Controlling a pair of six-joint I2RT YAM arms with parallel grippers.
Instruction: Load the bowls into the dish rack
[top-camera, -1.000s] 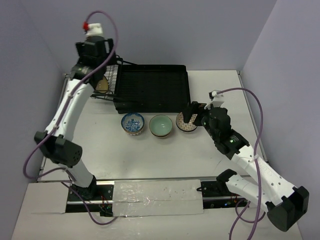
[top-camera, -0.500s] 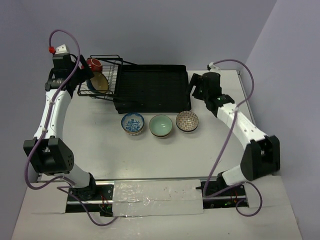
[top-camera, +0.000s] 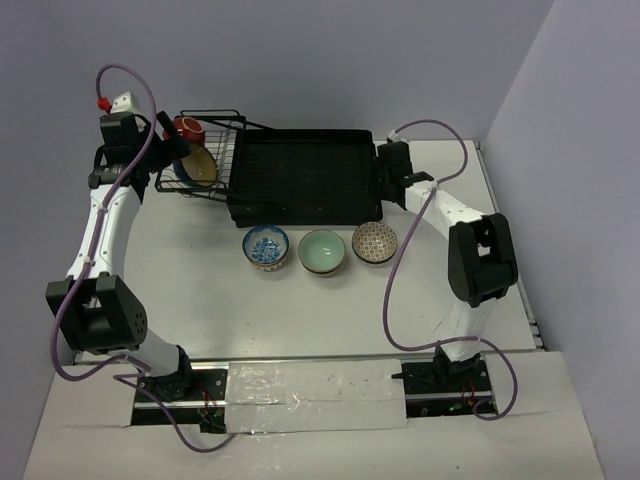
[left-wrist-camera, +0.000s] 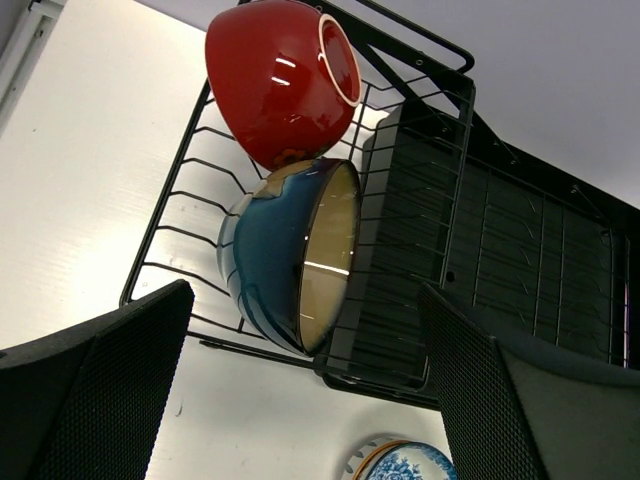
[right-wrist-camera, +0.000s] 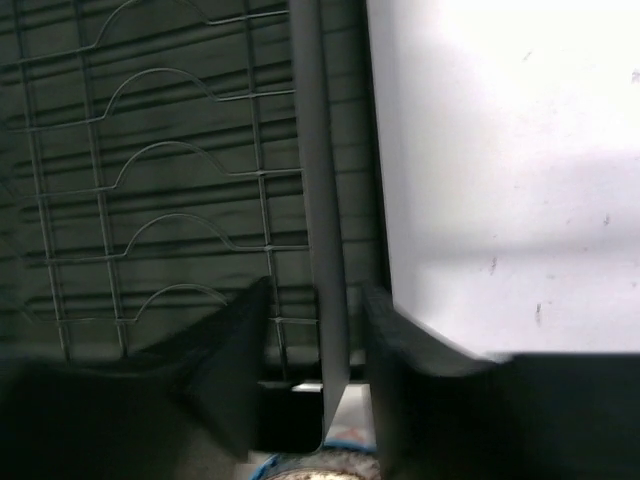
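The black dish rack (top-camera: 300, 180) lies at the back with its wire basket (top-camera: 228, 140) on the left end. A red bowl (top-camera: 189, 129) and a blue bowl with a tan inside (top-camera: 201, 167) stand on edge in the basket. A blue-and-white bowl (top-camera: 265, 247), a green bowl (top-camera: 322, 251) and a patterned bowl (top-camera: 374, 242) sit in a row in front of the rack. My left gripper (left-wrist-camera: 305, 300) hangs open and empty just left of the basket. My right gripper (right-wrist-camera: 315, 295) straddles the tray's right rim (right-wrist-camera: 312, 150), half open with a small gap on each side.
Both arms reach to the back of the white table (top-camera: 300, 310). Purple walls close in behind and on both sides. A taped strip (top-camera: 310, 385) runs along the near edge between the arm bases.
My right arm left the patterned bowl and swung back to the rack's right rim, its jaws narrowing. My left arm drew away leftwards from over the basket, uncovering the two bowls.
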